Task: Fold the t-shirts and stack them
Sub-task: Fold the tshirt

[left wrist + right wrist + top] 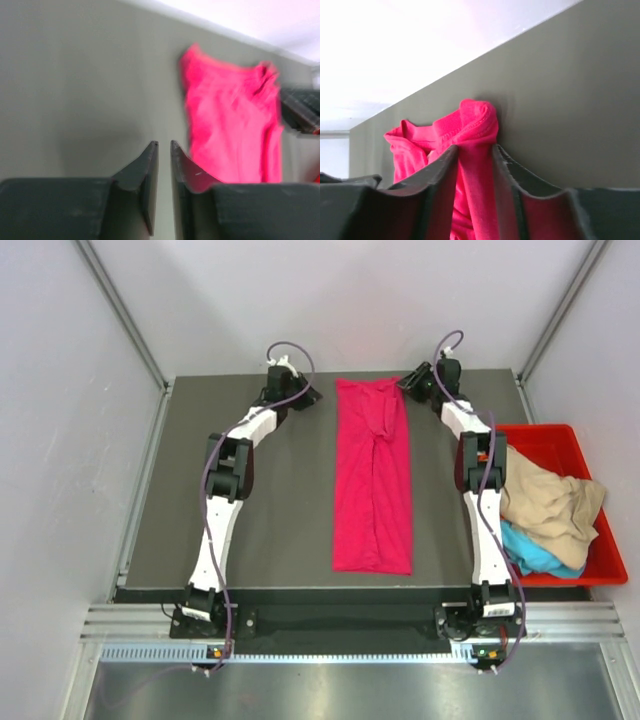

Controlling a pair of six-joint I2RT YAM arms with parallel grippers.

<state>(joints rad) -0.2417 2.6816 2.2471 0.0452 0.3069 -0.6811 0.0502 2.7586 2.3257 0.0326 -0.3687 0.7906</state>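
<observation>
Pink t-shirt (372,480) lies as a long strip mid-table (280,510).
I see it folded lengthwise and creased down the middle. My right gripper (475,147) is opening at its bunched upper-right corner. My left gripper (163,145) sits upper left, fingers a slit apart, holding nothing.
</observation>
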